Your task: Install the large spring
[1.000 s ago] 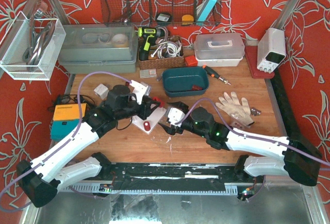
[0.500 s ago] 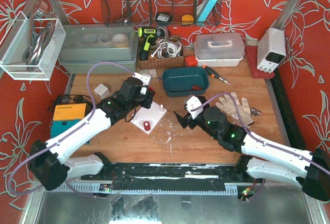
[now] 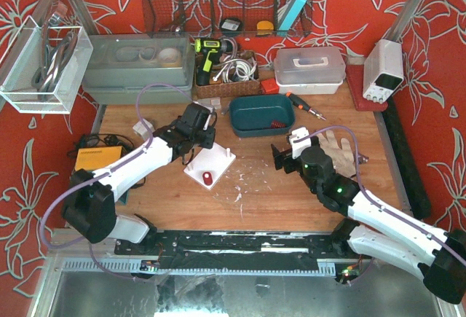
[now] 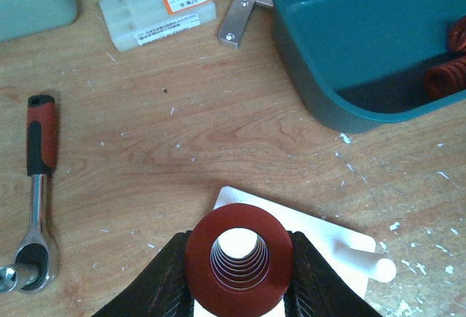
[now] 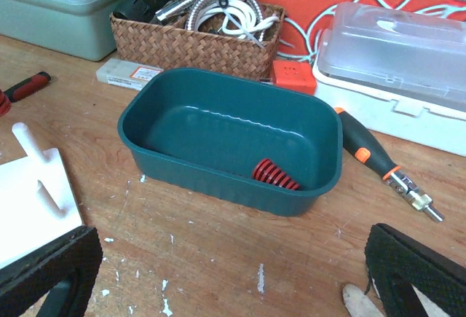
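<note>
With left pincer (image 4: 238,260) pinching spring (image 4: 237,231) over base (image 4: 324,234), beside peg (image 4: 368,265): lifted, not yet seated. With right pincer (image 5: 229,269) spread, holding nothing.

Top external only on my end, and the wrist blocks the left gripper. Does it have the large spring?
Observer: Yes. The left wrist view shows the large spring clamped in the left gripper, with its bore facing the camera.
Operator: On the peg yet?
Observer: No. The peg is bare, off to one side of the spring on the white plate.
Operator: Right gripper?
Observer: The right gripper is open and empty. It faces the bin, which has a small spring lying inside.
</note>
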Controlling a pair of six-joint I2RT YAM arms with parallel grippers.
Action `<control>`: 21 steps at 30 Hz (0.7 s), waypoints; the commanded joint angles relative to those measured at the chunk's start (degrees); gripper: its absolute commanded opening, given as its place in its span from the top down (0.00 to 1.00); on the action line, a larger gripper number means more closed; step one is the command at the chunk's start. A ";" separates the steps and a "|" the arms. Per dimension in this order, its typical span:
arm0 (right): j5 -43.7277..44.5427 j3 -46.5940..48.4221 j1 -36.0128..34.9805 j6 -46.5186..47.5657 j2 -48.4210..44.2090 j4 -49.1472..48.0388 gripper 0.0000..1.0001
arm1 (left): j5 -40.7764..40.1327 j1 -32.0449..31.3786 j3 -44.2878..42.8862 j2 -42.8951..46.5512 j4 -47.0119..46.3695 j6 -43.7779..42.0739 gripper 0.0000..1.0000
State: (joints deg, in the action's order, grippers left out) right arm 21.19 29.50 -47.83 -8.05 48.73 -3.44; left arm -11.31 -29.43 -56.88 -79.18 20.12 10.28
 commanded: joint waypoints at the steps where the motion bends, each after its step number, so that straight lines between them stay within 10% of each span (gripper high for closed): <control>1: 1.48 -1.70 0.70 -2.18 -1.57 0.24 0.01 | 1.47 1.13 0.03 -2.11 -2.99 1.02 1.00; 21: 1.39 -1.46 1.22 -2.76 -0.62 0.69 0.01 | 5.64 3.15 2.37 -6.60 -7.34 2.34 1.00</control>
State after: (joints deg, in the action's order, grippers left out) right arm 21.45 28.93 -47.13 -9.87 47.88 -2.94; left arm -6.59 -26.61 -55.29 -84.53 15.22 11.79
